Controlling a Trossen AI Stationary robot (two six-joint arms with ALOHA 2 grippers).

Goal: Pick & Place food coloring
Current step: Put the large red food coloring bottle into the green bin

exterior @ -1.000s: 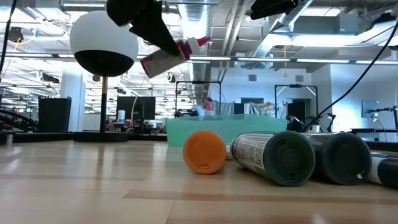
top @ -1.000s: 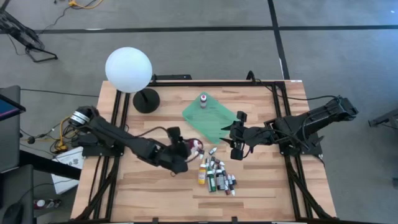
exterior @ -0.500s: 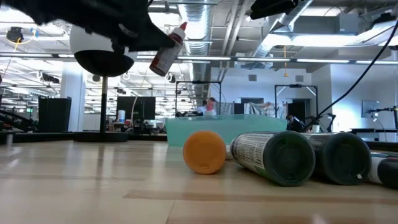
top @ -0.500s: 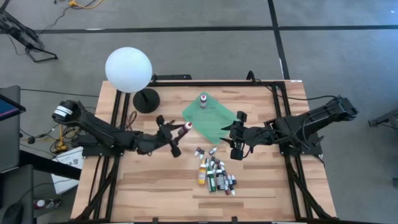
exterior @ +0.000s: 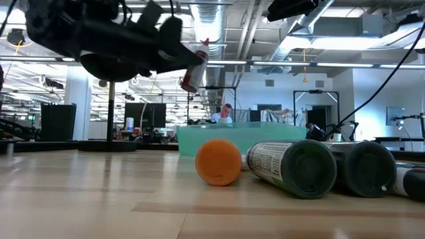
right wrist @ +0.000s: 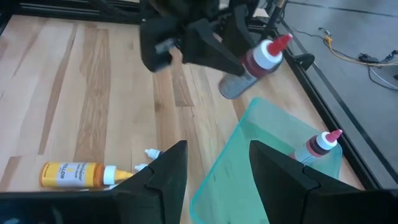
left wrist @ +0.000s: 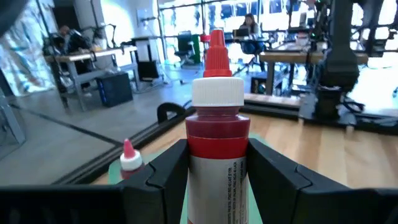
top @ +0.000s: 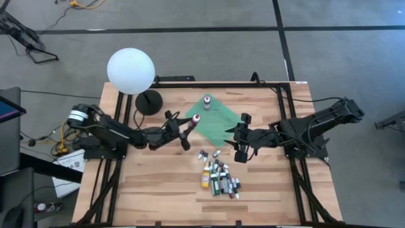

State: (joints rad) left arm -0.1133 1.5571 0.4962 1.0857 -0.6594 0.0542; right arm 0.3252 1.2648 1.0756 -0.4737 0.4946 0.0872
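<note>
Left gripper (top: 185, 128) clamped on a red food coloring bottle (top: 193, 121), held aloft at the green tray's (top: 218, 123) near edge. Right gripper (top: 239, 147) parted, empty, beside the tray. Remaining bottles (top: 218, 177) clustered on table (top: 158, 190).

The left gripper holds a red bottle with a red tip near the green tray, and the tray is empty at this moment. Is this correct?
Not quite. The green tray is not empty: one small red bottle already stands on it, as the high view and right wrist view show. The rest holds: the left gripper holds a red-tipped bottle near the tray.
</note>
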